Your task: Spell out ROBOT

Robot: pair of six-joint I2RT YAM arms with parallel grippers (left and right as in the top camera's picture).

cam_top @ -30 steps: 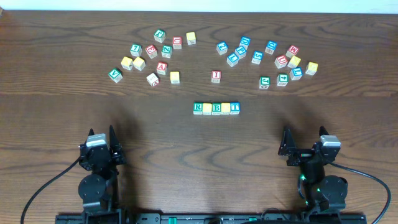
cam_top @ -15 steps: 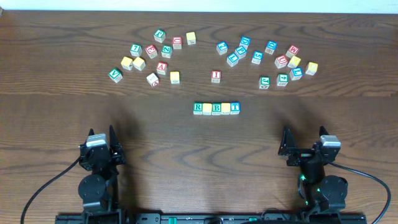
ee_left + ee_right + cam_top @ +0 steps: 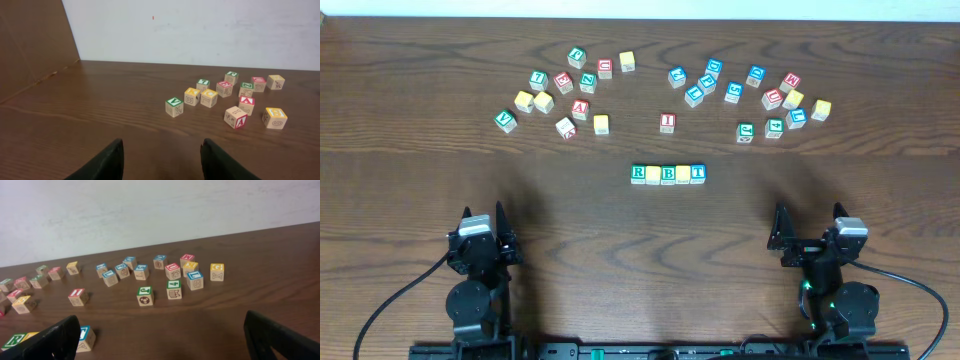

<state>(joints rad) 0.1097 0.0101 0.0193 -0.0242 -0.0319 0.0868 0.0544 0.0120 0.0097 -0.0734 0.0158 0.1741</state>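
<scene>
Overhead view, centre frame: five cubes are set side by side in one row, read left to right as R cube, first yellow cube, B cube, second yellow cube, T cube.

Loose cubes are scattered in an arc across the upper frame. The red I cube is seen above the row, the red A cube upper left.

Left tool, lower left: fingers parted moderately, nothing between them. Right tool, lower right: spread wide, nothing held. Both are seen well apart from the row, above the bare surface.
</scene>
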